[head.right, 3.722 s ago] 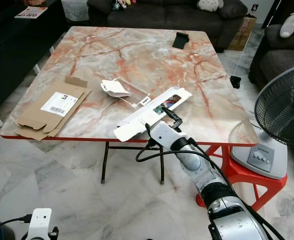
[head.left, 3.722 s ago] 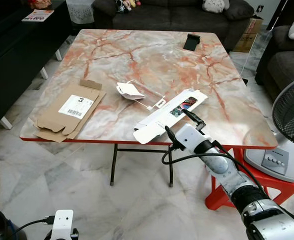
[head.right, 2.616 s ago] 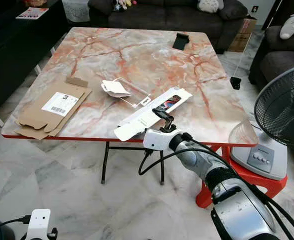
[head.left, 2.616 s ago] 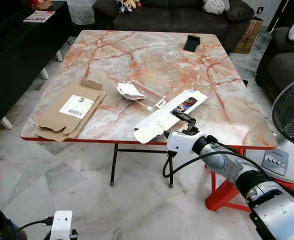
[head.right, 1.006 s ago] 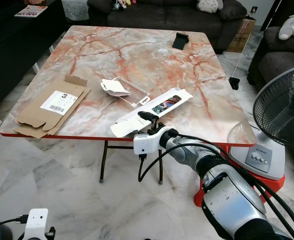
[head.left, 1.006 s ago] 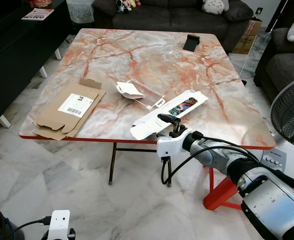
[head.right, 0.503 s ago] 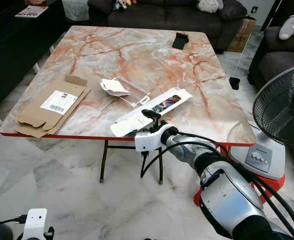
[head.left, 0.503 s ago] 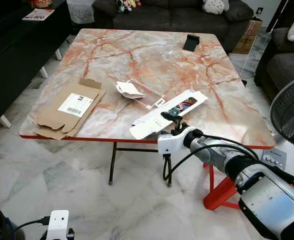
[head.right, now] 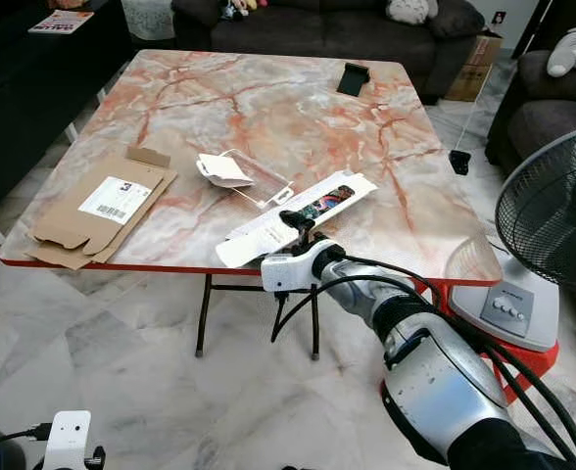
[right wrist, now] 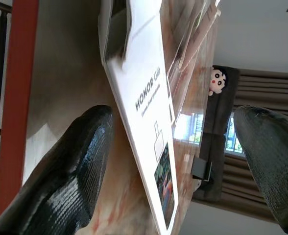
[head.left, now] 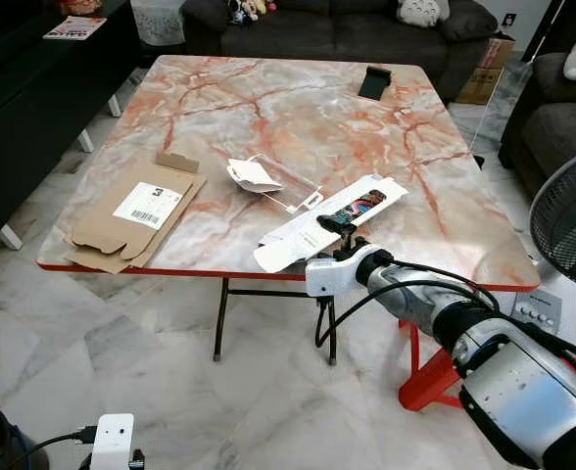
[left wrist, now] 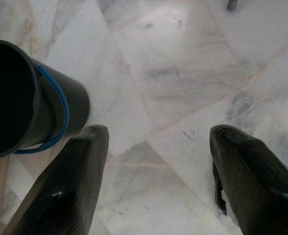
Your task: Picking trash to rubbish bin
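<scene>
The right gripper (head.left: 339, 231), fingers spread wide, sits at the table's (head.left: 298, 117) near edge in the lower centre of the frame, straddling the long white package (head.left: 329, 222), not yet gripping it. The step looks like the approach to a pick: next it must close on the card and lift. Printing reads "HONOR". The left gripper (left wrist: 154, 161), also wide, hangs near the black bin (left wrist: 31, 100).
</scene>
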Controlling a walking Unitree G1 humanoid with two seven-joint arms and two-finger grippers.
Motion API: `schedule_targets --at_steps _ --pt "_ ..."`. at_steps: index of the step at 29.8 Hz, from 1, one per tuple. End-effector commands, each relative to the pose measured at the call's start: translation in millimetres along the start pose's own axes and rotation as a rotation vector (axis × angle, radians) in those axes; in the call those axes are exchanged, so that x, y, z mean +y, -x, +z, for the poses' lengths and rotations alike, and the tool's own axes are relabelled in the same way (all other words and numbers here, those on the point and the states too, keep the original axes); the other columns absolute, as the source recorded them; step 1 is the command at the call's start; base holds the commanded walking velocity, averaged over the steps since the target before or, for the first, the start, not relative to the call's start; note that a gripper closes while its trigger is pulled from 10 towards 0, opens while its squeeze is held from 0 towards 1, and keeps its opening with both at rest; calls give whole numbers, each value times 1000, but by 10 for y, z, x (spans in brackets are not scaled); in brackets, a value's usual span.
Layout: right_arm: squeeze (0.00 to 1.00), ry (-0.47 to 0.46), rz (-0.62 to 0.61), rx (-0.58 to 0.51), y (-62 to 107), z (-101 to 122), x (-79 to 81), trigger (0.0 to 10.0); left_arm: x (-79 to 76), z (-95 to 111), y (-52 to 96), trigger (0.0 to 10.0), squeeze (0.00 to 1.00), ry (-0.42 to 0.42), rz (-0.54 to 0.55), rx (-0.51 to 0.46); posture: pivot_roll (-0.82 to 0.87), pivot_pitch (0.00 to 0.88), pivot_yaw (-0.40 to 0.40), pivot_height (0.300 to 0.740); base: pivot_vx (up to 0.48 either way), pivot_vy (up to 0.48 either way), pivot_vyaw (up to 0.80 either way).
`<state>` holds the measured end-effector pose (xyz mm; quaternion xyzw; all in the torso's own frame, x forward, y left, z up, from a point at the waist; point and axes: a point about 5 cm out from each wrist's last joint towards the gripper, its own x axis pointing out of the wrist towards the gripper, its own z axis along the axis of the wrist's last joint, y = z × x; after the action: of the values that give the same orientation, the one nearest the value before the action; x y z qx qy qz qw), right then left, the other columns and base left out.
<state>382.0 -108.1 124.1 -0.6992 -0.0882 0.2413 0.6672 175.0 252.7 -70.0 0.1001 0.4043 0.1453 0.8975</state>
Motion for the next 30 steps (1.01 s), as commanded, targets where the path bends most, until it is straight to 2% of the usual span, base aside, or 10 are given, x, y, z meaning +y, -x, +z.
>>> schedule_targets --at_steps 1,12,23,27,30 --pt "0 6 4 6 -24 10 -51 10000 50 -58 12 10000 0 -21 5 15 228 126 -50 740 0 0 0" --pt "0 9 -2 5 -73 86 -101 10000 62 -76 19 10000 0 -25 8 14 240 135 -51 740 0 0 0" --pt "0 37 44 72 -51 14 -14 10000 104 -242 82 10000 0 -37 13 29 263 214 -41 740 0 0 0" --pt "0 35 38 84 -46 -14 -29 10000 107 -289 106 10000 0 -40 15 28 269 232 -43 740 0 0 0" --pt "0 35 16 95 -55 -34 -98 10000 114 -313 120 10000 0 -38 20 22 275 247 -46 740 0 0 0"
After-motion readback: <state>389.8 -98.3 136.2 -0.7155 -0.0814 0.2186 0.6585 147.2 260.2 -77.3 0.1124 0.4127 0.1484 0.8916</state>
